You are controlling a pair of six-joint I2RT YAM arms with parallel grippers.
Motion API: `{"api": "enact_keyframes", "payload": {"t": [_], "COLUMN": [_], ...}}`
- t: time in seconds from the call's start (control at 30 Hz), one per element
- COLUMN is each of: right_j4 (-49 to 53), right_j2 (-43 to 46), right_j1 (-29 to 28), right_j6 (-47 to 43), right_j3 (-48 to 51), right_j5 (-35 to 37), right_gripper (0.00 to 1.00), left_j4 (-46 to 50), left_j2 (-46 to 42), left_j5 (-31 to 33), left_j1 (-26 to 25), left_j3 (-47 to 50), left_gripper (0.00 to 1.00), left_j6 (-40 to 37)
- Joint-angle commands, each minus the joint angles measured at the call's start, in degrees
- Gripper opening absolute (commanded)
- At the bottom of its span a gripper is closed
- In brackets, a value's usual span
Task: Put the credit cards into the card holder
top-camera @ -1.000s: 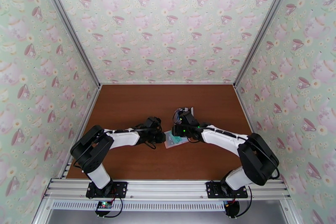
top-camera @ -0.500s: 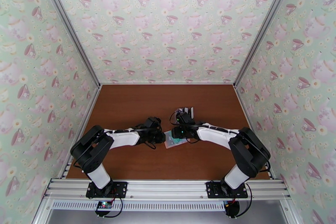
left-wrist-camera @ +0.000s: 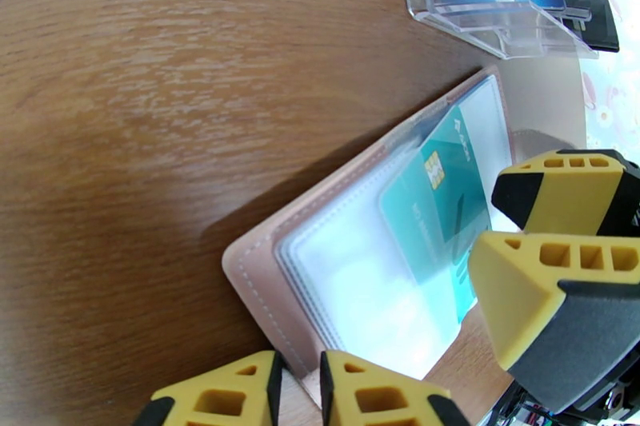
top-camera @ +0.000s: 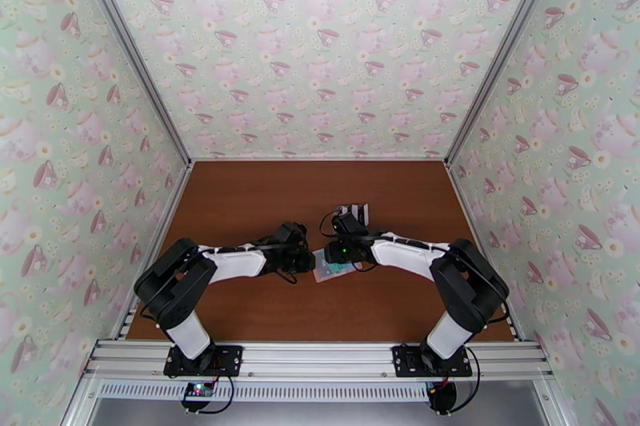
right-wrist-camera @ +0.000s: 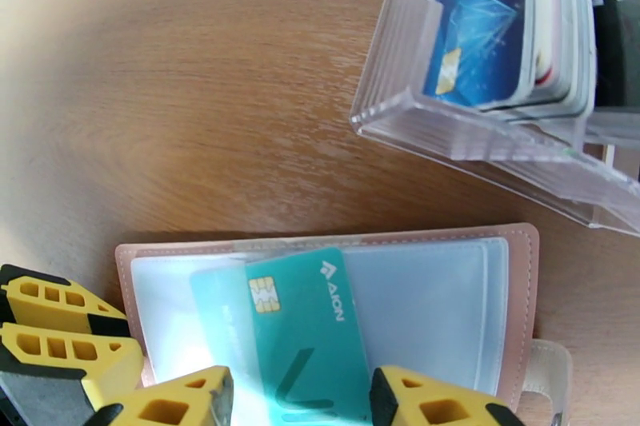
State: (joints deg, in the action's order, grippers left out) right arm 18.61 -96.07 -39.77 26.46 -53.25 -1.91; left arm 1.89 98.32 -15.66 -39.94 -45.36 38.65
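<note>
- The small pink folding card holder (right-wrist-camera: 522, 308) lies open and flat, its translucent plastic sleeves (right-wrist-camera: 424, 308) facing up. Everything below is placed from it.
- A thin teal chip card (right-wrist-camera: 312, 332) rests askew on those sleeves. One long edge is under a sleeve flap, so it looks only partly in.
- The right gripper (right-wrist-camera: 300, 378) hangs over the holder with its jaws apart, one on each side of the teal card. I cannot tell whether they press its edges or merely flank them.
- The left gripper (left-wrist-camera: 298, 380) sits at the holder's left edge, fingers nearly together and pinching the pink cover.
- The remaining credit cards (right-wrist-camera: 480, 28) stand in a clear acrylic rack (right-wrist-camera: 480, 140) just beyond the holder, not touching it.
- Risk: pushed at this tilt, the card may catch a sleeve lip and bow or skid out.
- Risk: if the left pinch slips, the light holder could slide or fold shut under the push.
- Risk: a wide swing of the right arm could knock the rack.
- Under the holder is a smooth brown wood-grain tabletop (top-camera: 256, 204), probably slippery. Around it stand walls of pale green teacup wallpaper (top-camera: 320, 44) on aluminium posts (top-camera: 132, 60).
</note>
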Motion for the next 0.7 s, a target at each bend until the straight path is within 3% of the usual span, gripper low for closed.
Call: {"api": "enact_keyframes", "payload": {"t": [0.0, 0.67], "right_j4": [0.7, 0.2], "right_j2": [-0.9, -2.1], "right_j1": [-0.4, -0.4], "right_j6": [-0.9, -0.3], "right_j3": [-1.2, -0.4], "right_j5": [-0.4, 0.0], "right_gripper": [0.51, 0.49], "left_j4": [3.7, 3.6], "left_j2": [2.0, 2.0], "left_j5": [-1.7, -1.7], "left_j1": [-0.2, -0.1], "left_j3": [1.7, 1.8], "left_gripper": [0.21, 0.21], "left_j6": [0.6, 0.6]}}
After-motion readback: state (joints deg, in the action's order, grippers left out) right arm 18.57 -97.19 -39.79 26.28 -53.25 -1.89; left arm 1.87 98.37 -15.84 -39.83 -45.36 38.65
